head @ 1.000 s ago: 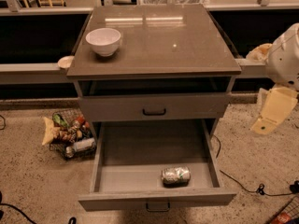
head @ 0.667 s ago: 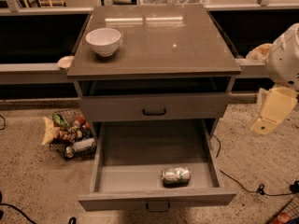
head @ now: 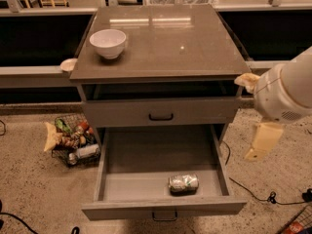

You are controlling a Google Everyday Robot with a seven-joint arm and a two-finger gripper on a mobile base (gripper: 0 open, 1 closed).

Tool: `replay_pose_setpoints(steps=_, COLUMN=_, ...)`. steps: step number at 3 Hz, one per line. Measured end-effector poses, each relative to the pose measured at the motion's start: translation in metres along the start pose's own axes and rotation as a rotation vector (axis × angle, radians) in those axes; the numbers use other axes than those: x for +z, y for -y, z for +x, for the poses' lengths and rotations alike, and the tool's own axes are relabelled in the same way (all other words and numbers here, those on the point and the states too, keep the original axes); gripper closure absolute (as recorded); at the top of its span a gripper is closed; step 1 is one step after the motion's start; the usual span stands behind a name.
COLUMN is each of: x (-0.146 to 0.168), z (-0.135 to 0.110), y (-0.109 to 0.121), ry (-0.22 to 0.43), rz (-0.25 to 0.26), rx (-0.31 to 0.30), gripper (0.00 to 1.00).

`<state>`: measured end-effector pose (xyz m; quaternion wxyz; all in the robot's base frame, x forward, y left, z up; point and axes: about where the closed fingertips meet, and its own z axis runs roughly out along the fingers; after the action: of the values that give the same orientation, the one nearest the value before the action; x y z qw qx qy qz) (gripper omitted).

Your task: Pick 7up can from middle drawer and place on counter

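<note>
A small silvery metal 7up can (head: 183, 183) with a green and white label is lying on its side on the floor of the wide grey middle drawer (head: 146, 155), which is standing pulled out toward the camera. The can is resting near the drawer's front wall, right of centre, and nothing is touching it. Above, a flat grey drawer front (head: 122, 113) with a black handle is sitting closed. Over it the glossy grey-brown bench (head: 170, 48) is catching light reflections. A white round bowl (head: 108, 43) is standing upright near the bench's left front corner.

The robot's cream-coloured claw (head: 262, 141) is hanging to the right of the cabinet, below the bulky white arm (head: 287, 89). It is hovering outside the drawer and well apart from the can. Whether the claw is spread or pressed together cannot be told from this view. On the speckled floor to the left, a wire basket (head: 73, 143) of packets and bottles is sitting beside the cabinet.
</note>
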<state>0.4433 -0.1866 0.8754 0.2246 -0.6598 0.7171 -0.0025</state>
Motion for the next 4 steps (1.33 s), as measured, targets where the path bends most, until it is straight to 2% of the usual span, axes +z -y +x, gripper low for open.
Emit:
replay_pose_setpoints(steps=1, x=0.049, z=0.004, y=-0.017, ry=0.013, rz=-0.019, rx=-0.075, gripper=0.00)
replay_pose_setpoints(steps=2, x=0.106, z=0.007, y=-0.039, ry=0.007, rz=-0.053, rx=-0.109, gripper=0.00)
replay_pose_setpoints(steps=3, x=0.116, z=0.009, y=-0.040, ry=0.015, rz=-0.061, rx=-0.105, gripper=0.00)
replay_pose_setpoints(steps=4, x=0.167, z=0.011, y=-0.049, ry=0.061, rz=-0.093, rx=-0.106, gripper=0.00)
